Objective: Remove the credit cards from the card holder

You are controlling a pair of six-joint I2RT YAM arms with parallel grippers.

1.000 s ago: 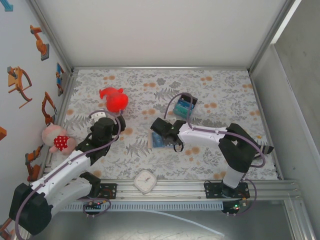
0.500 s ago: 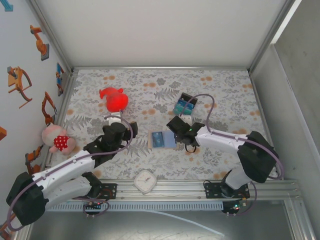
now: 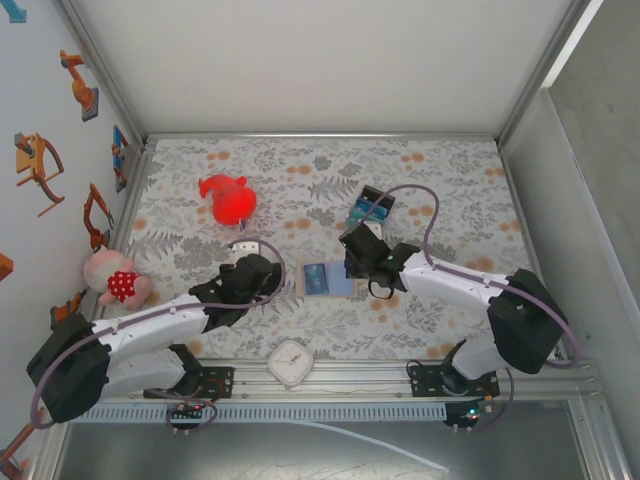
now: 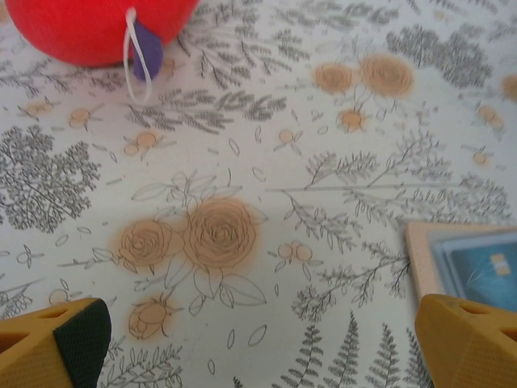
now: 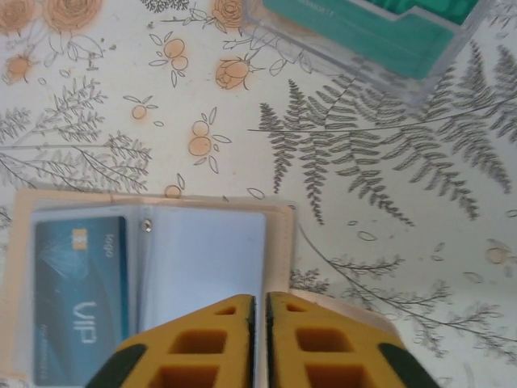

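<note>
Tan card holder [image 5: 202, 259], open flat, blue-lined; teal credit card [image 5: 77, 299] in one clear sleeve.

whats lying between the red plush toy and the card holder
Just bare floral tablecloth. The left wrist view shows the red plush toy at top left and the card holder at the right edge, with nothing lying on the stretch between.

White-and-black arms [image 3: 150, 322], purple cables [image 3: 434, 215], yellow jaws
</note>
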